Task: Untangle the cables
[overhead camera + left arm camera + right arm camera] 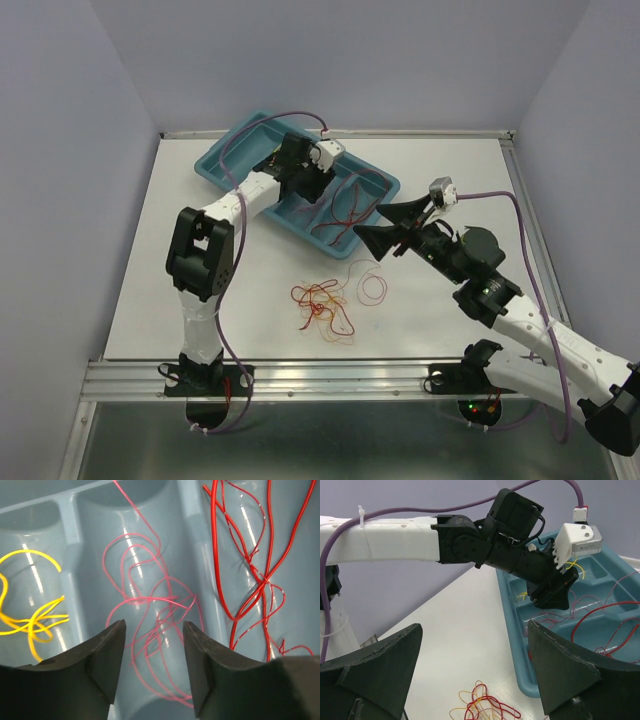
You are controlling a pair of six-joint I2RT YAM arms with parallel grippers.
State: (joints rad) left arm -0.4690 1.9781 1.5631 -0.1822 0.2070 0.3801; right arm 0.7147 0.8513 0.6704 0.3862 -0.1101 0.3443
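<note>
— Nearest the arm bases?
— On the white table (270, 280), a loose tangle of cables (322, 308): red, yellow and orange strands looped through one another. Visible at the bottom of the right wrist view as well, between the two fingers (380, 665). Just to its right, a single orange loop (372, 288), lying apart from the heap.
— Next out?
— The right gripper (368, 220), hanging above the table just beyond that loop. Spread wide, with nothing between its fingers. Pointed leftward, tips well above the right edge of the teal tray (215, 165); not touching it.
— And the tray itself?
— Set askew toward the far side of the table, split into long trough-like compartments. Sorted by colour in the left wrist view: yellow cables (30, 622) in the left trough, pink cables (150, 597) in the middle one, red cables (250, 580) in the right one, each bunch loosely coiled.
— Left gripper (153, 624)?
— Farthest out, at the end of the left arm (395, 537), angled down into the tray. Parted, directly over the middle trough and the pink strands, clamped on nothing.
</note>
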